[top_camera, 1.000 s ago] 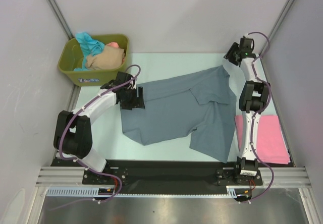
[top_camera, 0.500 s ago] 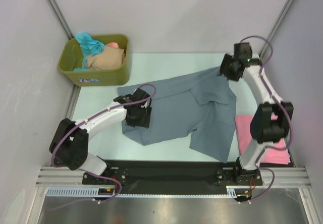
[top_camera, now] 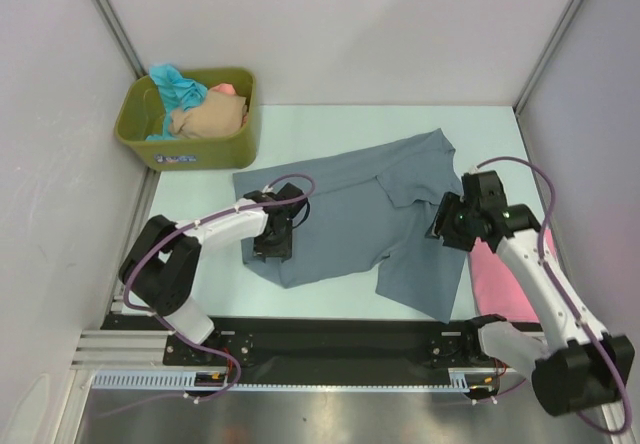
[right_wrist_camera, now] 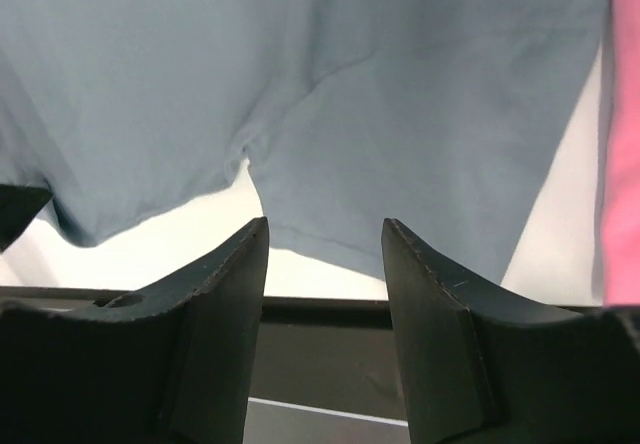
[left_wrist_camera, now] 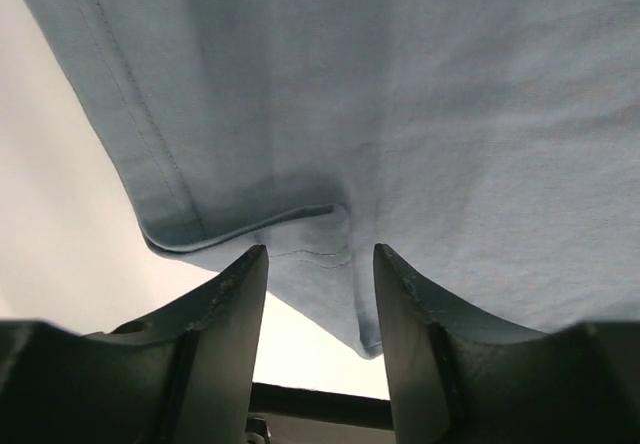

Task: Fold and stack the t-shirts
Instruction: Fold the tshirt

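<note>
Both arms stretch over the table [top_camera: 330, 124], the left one low. The left gripper [top_camera: 272, 244] hangs over the near-left corner of the grey shirt [top_camera: 350, 214], and the right gripper [top_camera: 443, 226] over its right side, beside the pink shirt [top_camera: 488, 282]. Both pairs of fingers stand apart, the left pair perhaps brushing cloth. More shirts [top_camera: 205, 114] fill the far tub [top_camera: 185, 149].

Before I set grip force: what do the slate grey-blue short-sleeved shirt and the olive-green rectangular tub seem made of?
The slate grey-blue short-sleeved shirt: soft matte cloth, perhaps cotton; creases, stitched hems. The olive-green rectangular tub: probably rigid moulded plastic; smooth walls, thick rim.
</note>
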Controlling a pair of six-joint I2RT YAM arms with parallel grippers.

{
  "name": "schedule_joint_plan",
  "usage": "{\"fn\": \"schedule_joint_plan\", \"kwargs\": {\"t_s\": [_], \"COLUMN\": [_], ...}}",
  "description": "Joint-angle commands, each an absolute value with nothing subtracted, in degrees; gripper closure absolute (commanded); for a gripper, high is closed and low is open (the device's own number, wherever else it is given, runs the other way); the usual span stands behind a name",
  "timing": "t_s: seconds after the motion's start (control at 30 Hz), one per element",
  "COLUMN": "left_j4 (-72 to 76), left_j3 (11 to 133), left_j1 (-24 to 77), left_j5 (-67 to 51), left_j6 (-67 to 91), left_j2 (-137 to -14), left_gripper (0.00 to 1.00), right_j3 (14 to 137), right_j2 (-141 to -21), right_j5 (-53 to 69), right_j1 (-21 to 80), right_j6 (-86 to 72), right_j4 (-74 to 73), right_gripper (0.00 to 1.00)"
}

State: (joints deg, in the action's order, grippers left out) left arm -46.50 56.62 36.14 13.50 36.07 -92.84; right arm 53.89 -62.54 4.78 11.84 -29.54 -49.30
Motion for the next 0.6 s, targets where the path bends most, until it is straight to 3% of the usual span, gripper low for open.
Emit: {"fn": "schedule_joint_plan", "kwargs": {"t_s": [0.0,0.2,0.43,0.57], "left_j4": [-46.8,-47.6,-46.8,-48.2], "left_j3": [58.4,56.3,54.7,54.9], "left_j1": [37.0,37.4,37.5,38.1], "left_j5": [15.9,16.8,19.4,21.4], "left_j6": [38.9,40.0,40.8,40.7], "left_j2": [-93.5,-92.6,-90.8,-89.1], "left_gripper": [0.50,0.58,0.83,0.99], "right_j3": [52.0,51.2,49.8,45.1], "right_j2": [-56.5,-52.6,-55.1,-57.0], "right_j5": [3.8,3.1,0.3,8.5], "right_j1": [11.8,11.8,10.6,2.0], "right_j6": [-32.5,-33.8,-36.3,-35.7], "right_j4": [-53.1,-55.9,-58.4,-57.0], "right_gripper": [0.46,0.46,0.46,0.52]}}
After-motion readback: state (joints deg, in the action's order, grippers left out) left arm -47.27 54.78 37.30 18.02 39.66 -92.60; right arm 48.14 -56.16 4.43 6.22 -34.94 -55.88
